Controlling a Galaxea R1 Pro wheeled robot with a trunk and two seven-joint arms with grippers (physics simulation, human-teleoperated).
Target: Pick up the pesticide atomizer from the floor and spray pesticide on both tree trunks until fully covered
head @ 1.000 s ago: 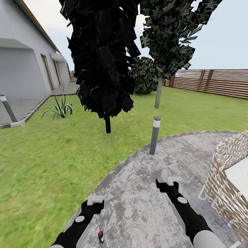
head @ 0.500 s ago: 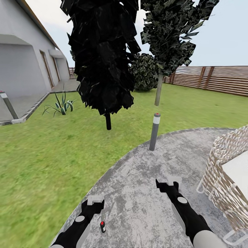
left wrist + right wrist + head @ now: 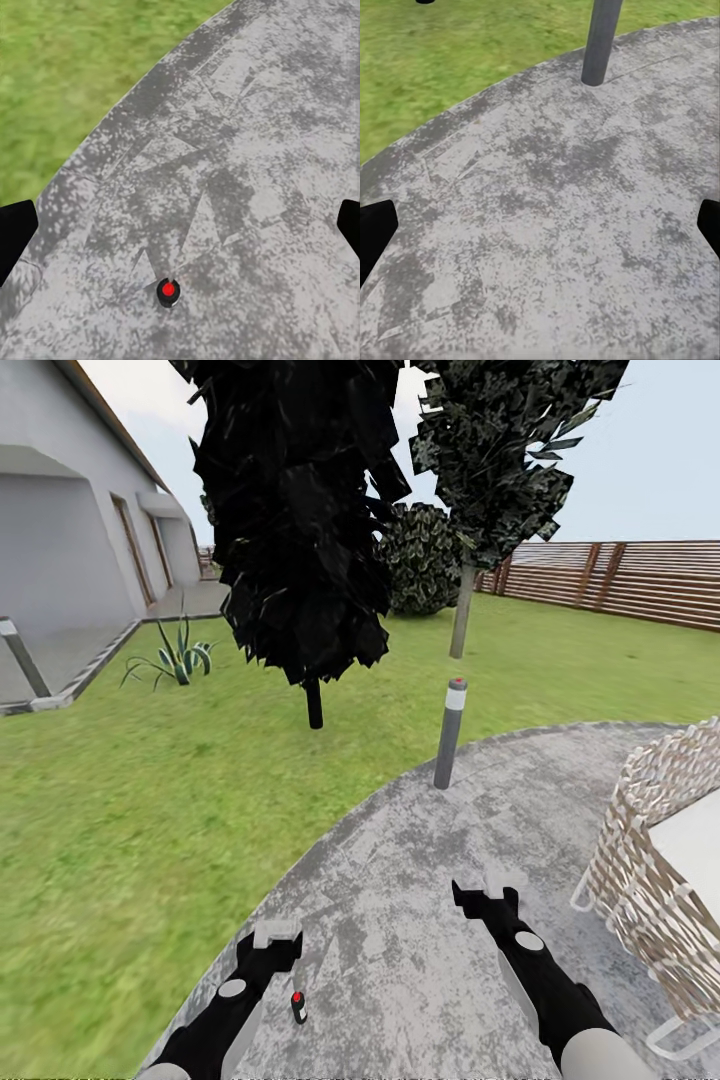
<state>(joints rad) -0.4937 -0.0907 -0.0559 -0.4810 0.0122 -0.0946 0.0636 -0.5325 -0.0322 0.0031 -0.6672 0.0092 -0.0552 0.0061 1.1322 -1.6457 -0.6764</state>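
Currently robot stands on the grey paved circle (image 3: pixel 420 920), lawn (image 3: pixel 120 810) beyond it. White house (image 3: pixel 60 530) to the left, slat fence (image 3: pixel 620 580) at right. Two trees ahead on the grass: near tree (image 3: pixel 300 510) with dark trunk (image 3: pixel 314 703), far tree (image 3: pixel 500 450) with pale trunk (image 3: pixel 460 610). Wicker garden furniture at right edge. Bollard lamp (image 3: pixel 449 732) at the paving edge. No readable labels. Left gripper (image 3: pixel 277 937) and right gripper (image 3: pixel 490 890) both spread apart, empty. Small dark red-capped object (image 3: pixel 298 1007) lies on paving just beside the left gripper, possibly the atomizer; cannot confirm.
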